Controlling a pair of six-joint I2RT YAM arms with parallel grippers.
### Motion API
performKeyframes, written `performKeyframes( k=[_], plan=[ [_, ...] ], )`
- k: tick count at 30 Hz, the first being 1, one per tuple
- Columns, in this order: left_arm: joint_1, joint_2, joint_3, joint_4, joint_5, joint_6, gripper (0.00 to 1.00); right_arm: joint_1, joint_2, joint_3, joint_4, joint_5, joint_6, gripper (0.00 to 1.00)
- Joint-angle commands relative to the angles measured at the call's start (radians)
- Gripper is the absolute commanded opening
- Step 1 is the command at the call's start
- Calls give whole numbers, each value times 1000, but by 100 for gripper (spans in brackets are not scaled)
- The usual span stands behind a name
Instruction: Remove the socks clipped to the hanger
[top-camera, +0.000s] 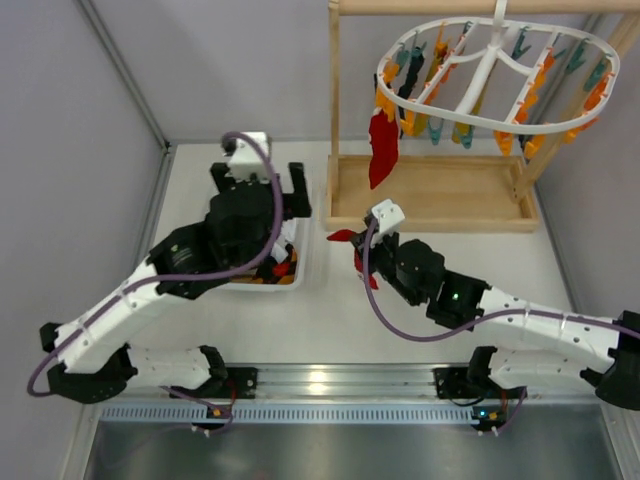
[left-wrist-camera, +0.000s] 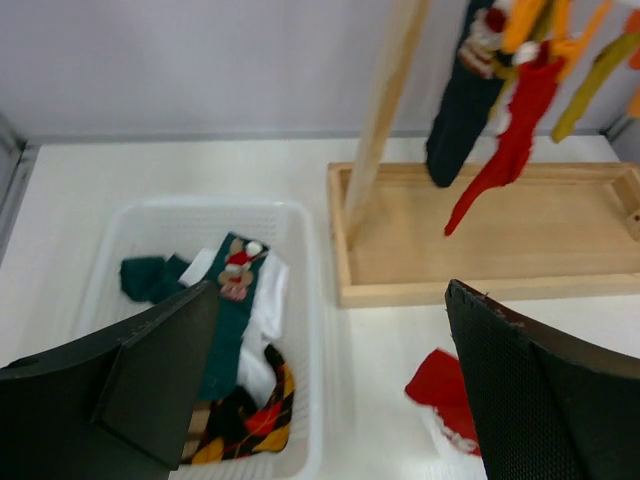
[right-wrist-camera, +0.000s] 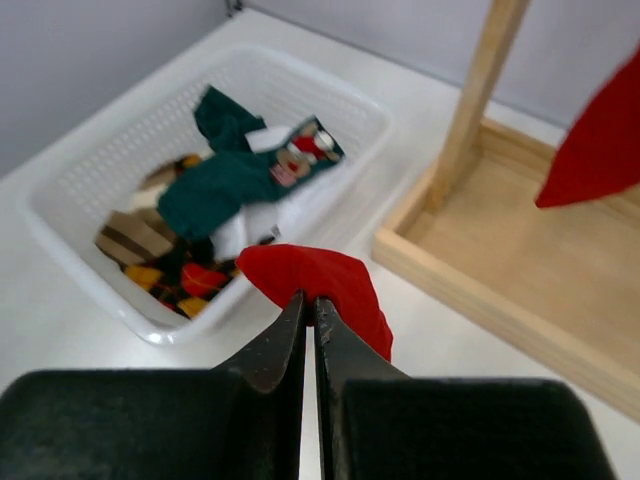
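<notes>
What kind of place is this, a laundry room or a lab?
Probably a robotics test cell, not a home: grey panel walls box in the table, a left arm and right arm bolt to a metal rail, and the hanger hangs from a wooden stand.

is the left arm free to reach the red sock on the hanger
Likely yes: the left gripper is open and empty, and the red sock hangs in clear view ahead, wooden post to one side.
</notes>
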Motion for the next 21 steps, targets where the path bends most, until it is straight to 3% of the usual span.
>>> performKeyframes(
  k=[1,7,15,16,17,18,21],
  plan=[
    [31,-161,-111,-215,-36,-220,99,-13,102,194,-4,-151,-40,0],
    [72,-357,-280,-387,-27,-319,99,-56,410,545,-19,-370,-46,0],
    [129,-513,-380,-525,-32,-366,99,-67,878,1005,-115,-401,-45,0],
    [132,-519,-401,-525,-26,-363,99,-67,910,1030,-120,-394,-43,5],
    [132,-523,-416,-525,-20,-360,99,-67,936,1065,-128,-383,-46,18],
    [132,-523,-427,-525,-20,-358,99,-68,972,1076,-140,-356,-40,59],
    [132,-526,-473,-519,-20,-360,99,-67,951,1051,-128,-329,-19,88]
  ],
)
